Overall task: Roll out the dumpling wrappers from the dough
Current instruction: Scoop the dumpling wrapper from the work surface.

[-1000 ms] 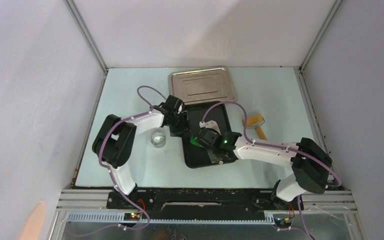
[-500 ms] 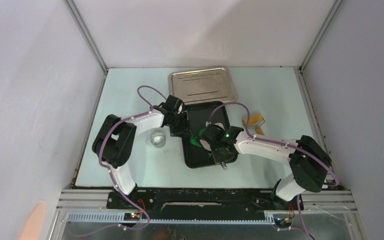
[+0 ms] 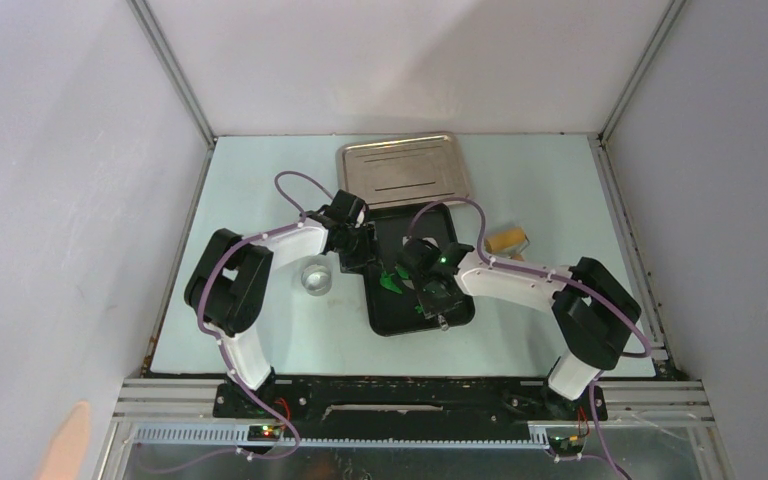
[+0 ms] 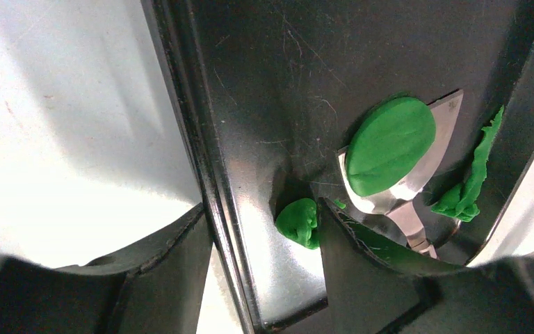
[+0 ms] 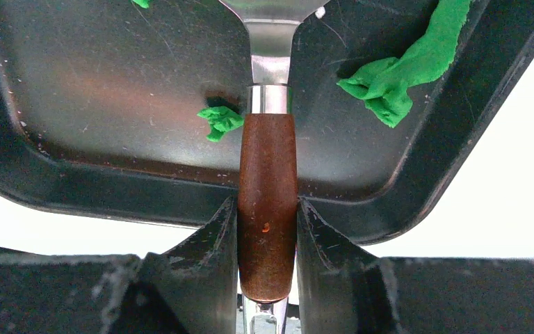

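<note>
Slippage under tilt: round green wrapper [image 4: 389,145] on wooden-handled steel spatula [image 5: 267,160], clenched by right gripper [image 5: 267,206] inside black tray [image 4: 250,83]. Left gripper [image 4: 262,209] splayed astride tray rim.

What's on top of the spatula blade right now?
One round, flat green dumpling wrapper lies on the spatula blade, covering most of it; bare metal shows only around its edge. The black tray floor beneath the blade is hidden.

Robot lab enclosure: plain white walls [image 3: 50,200], aluminium frame posts [image 3: 172,75], pale tabletop [image 3: 260,170], 2 bolted arms [image 3: 295,242]
</note>
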{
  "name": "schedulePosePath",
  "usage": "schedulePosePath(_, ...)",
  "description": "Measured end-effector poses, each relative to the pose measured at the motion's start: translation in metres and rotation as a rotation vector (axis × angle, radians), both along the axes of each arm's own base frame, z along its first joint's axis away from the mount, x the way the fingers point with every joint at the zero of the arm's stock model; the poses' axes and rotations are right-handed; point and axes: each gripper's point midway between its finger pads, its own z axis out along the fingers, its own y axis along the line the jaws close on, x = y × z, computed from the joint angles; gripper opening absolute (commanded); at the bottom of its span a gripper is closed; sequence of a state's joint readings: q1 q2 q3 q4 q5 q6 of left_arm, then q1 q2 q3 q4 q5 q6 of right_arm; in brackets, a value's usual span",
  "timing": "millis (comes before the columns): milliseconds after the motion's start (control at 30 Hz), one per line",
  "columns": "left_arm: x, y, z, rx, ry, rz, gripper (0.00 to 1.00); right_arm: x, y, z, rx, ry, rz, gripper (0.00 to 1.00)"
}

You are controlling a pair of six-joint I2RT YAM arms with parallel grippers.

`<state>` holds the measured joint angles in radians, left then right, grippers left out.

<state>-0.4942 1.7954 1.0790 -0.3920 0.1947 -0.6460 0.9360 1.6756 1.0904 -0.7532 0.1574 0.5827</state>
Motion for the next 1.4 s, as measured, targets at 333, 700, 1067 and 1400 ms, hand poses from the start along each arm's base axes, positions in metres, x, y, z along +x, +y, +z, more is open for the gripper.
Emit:
schedulePosePath(333, 0.000, 0.000, 0.000, 0.000, 0.000, 0.000, 0.61, 0.010, 0.015, -0.003, 0.033, -0.044, 0.066, 0.00)
schedulePosePath(700, 0.000, 0.000, 0.000, 0.001, 0.000, -0.001, 0.61, 0.020, 0.024, -0.002, 0.058, -0.079, 0.092, 0.00)
schedulePosePath(1067, -0.016, 0.007, 0.043, 0.003, -0.020, -0.022, 0.62, 0.043, 0.006, 0.042, 0.076, -0.179, 0.087, 0.00)
schedulePosePath(1400, 0.024, 0.003, 0.125, -0.056, -0.180, -0.014, 0.61, 0.083, -0.012, 0.079, 0.073, -0.253, 0.069, 0.00)
